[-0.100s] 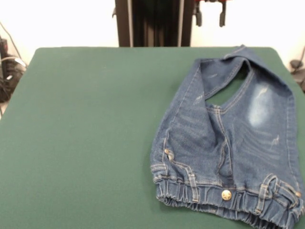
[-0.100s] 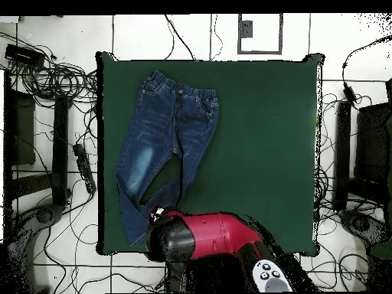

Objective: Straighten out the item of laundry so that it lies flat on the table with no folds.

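Observation:
The item of laundry [image 1: 224, 133] is a small pair of blue jeans on the right part of the green table [image 1: 86, 133]. Its gathered waistband with a brass button lies at the near edge, and its legs run to the far edge, where their ends meet. From overhead the jeans [image 2: 164, 130] lie on the left part of the table [image 2: 260, 153], and the red arm [image 2: 207, 237] hides the leg ends. My gripper [image 1: 210, 18] hangs drawn back above the far edge, open, with nothing between its fingers. It is clear of the denim.
The black pedestal [image 1: 152, 24] stands behind the far edge. Cables [image 1: 9, 67] lie off the table's left side, and more cables [image 2: 69, 145] and dark equipment [image 2: 367, 153] ring the table on the floor. One jeans leg reaches the table's edge.

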Controlling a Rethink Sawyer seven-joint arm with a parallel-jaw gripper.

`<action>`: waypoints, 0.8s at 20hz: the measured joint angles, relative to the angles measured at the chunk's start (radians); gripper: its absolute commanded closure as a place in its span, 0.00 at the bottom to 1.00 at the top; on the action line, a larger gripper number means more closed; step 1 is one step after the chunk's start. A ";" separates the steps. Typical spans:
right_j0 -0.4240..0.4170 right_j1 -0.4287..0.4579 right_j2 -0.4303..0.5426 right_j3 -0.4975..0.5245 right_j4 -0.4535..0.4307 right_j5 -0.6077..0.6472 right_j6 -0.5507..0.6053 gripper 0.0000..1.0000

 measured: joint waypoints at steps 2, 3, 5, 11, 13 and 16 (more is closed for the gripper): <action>-0.005 0.002 0.000 -0.015 -0.001 0.007 0.000 0.00; -0.006 0.003 0.000 -0.027 -0.002 0.010 0.000 0.00; -0.008 0.006 -0.001 -0.050 -0.004 0.017 0.000 0.00; 0.003 0.055 -0.002 -0.171 -0.032 0.073 0.000 0.00; 0.011 0.076 -0.002 -0.214 -0.042 0.100 0.000 0.00; 0.035 0.132 -0.002 -0.327 -0.059 0.169 0.000 0.00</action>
